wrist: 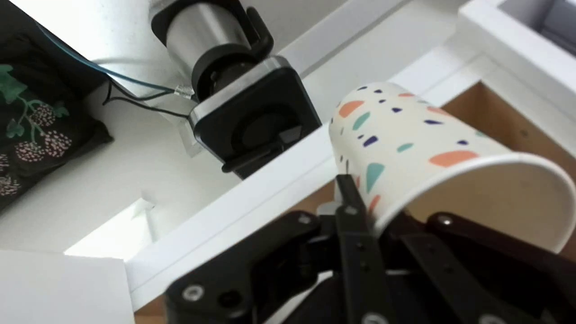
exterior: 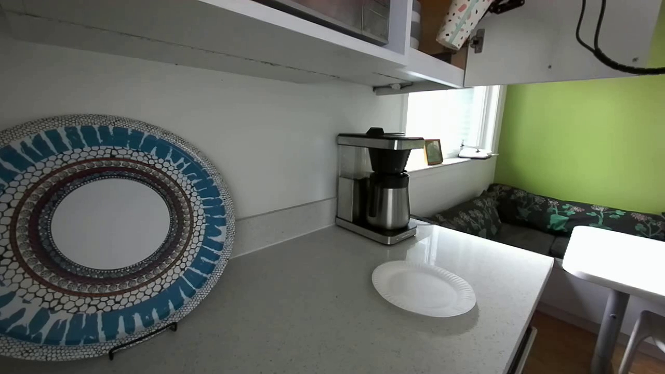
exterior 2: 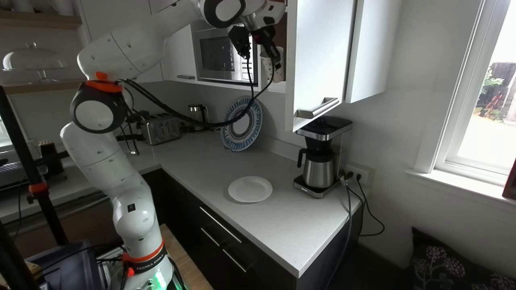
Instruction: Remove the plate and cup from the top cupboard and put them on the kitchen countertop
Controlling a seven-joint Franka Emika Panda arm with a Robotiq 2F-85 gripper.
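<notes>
jaws look clamped on the cup point(wrist: 418, 144) near its rim, base slanted down and away, tabletop point(exterior: 291, 311) way below

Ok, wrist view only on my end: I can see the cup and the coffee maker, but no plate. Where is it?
Observer: In both exterior views the plate lies on the kitchen countertop, near the coffee maker but not touching it.
Operator: Good. Is anything else standing there that I could knock with the cup?
Observer: Possibly: a large decorative plate with a blue patterned rim stands on edge on the same countertop, so I would bring the cup down well away from it.
</notes>
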